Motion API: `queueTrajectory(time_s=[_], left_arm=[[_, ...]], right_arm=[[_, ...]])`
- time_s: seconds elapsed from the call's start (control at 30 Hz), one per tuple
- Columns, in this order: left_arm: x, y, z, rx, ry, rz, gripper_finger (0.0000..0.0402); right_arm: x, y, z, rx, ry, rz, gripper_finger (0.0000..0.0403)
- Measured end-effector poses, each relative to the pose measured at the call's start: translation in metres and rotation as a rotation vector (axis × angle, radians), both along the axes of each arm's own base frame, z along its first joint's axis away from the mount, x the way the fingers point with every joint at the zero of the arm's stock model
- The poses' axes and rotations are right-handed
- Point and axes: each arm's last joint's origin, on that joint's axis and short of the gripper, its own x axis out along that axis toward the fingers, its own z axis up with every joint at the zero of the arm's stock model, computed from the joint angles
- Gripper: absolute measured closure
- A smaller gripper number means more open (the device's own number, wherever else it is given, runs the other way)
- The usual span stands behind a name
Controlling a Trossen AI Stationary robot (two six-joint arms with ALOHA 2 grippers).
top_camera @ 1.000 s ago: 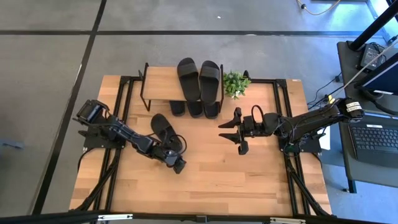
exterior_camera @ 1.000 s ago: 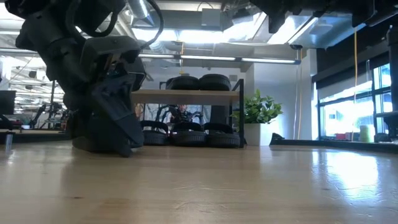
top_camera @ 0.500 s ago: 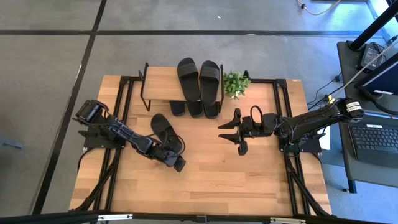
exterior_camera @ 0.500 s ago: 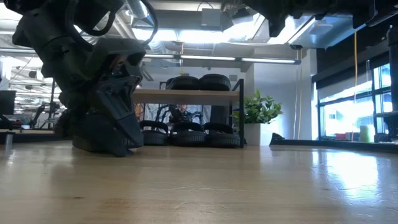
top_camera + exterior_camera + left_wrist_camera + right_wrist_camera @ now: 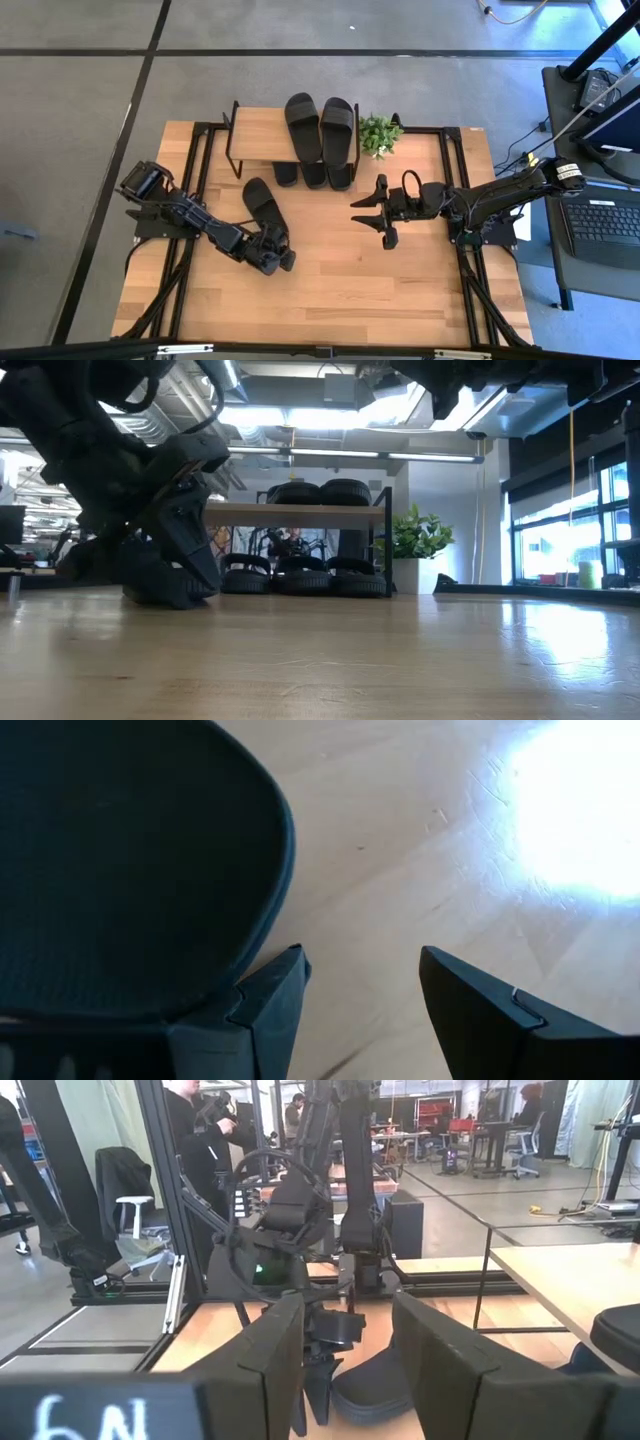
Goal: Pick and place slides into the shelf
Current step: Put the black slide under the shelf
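Slide [image 5: 260, 200] lying loose on your surface [image 5: 340, 280], left tool [image 5: 277, 260] open at its near end, gripping nothing, right tool [image 5: 374, 215] open, empty, hovering mid-surface.

lower-tier slides [image 5: 313, 175] half hidden under shelf [image 5: 262, 134] top

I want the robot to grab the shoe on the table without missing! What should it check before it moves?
1. Left gripper open: ok, its fingers stand apart in the left wrist view.
2. Loose slide between those fingers: not ok, it lies beside one finger, outside the gap.
3. Room on the shelf: ok, bare wood shows on the top plank next to the two slides on top.
4. Right gripper out of the way: ok, it is open over the middle of the table, apart from the loose slide.
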Motion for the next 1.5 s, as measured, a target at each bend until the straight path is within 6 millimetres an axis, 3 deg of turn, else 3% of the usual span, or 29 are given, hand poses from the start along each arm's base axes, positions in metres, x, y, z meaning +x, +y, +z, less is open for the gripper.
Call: queueTrajectory(time_s=[0.67,1.0,1.5], left_arm=[[-0.013,0.004,0.001,0.039,0.074,0.103,0.0207],[-0.035,0.029,0.012,0.138,0.265,0.144,0.0207],[-0.028,0.076,0.012,0.272,0.376,0.184,0.0207]], right_arm=[[0.0,-0.001,0.0,-0.006,0.003,-0.006,0.0247],[0.0,-0.001,-0.003,-0.01,0.026,-0.005,0.0247],[0.0,-0.001,-0.003,-0.007,0.033,-0.005,0.0247]])
